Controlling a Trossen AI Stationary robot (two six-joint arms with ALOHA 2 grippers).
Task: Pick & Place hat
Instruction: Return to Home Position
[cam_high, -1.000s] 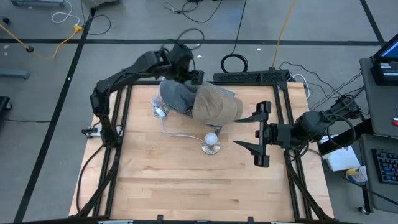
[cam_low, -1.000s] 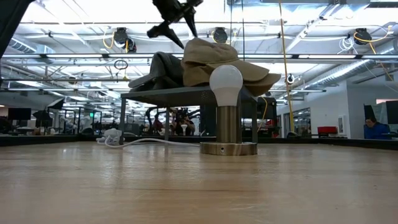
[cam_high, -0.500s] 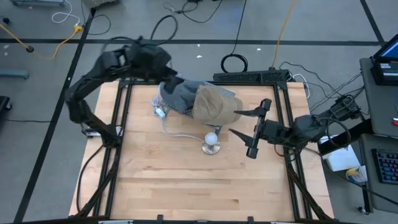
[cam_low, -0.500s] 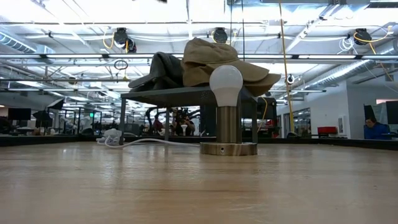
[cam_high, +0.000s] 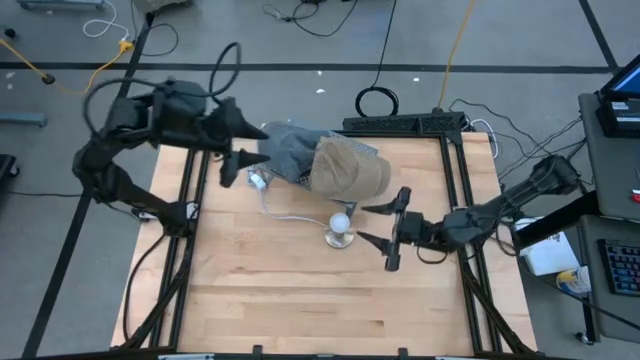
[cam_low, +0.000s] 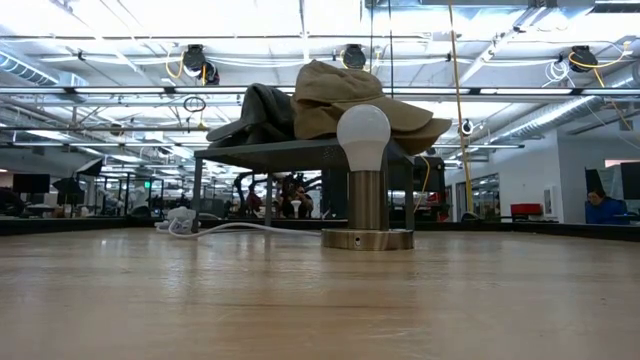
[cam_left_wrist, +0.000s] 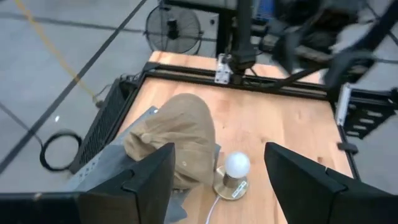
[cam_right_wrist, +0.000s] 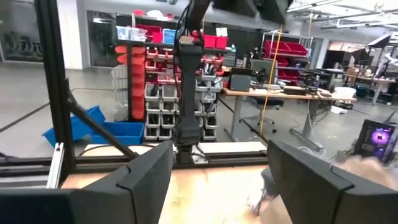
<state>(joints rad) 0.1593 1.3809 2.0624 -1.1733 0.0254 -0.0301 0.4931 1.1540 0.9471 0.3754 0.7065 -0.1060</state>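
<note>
A tan hat (cam_high: 346, 168) and a dark grey hat (cam_high: 284, 150) lie side by side on top of a low grey shelf (cam_low: 300, 150) at the table's far middle. The tan hat partly overlaps the grey one. Both also show in the low view, tan (cam_low: 350, 98) and grey (cam_low: 262, 112). My left gripper (cam_high: 236, 152) is open and empty, in the air off the shelf's left end. Its wrist view looks down on the tan hat (cam_left_wrist: 180, 134). My right gripper (cam_high: 386, 228) is open and empty, right of the lamp and near the tan hat's brim.
A small lamp with a round white bulb (cam_high: 341, 228) stands just in front of the shelf; its white cable (cam_high: 285, 213) runs along the table to a plug at the shelf's left. The black frame rails (cam_high: 452, 170) border the table. Bare wood lies toward the near edge.
My left gripper has risen from just above the hats and swung toward the table's left edge, leaving the low view. My right gripper has moved toward the table's left, closer to the lamp and the tan hat. Both hats lie as before.
</note>
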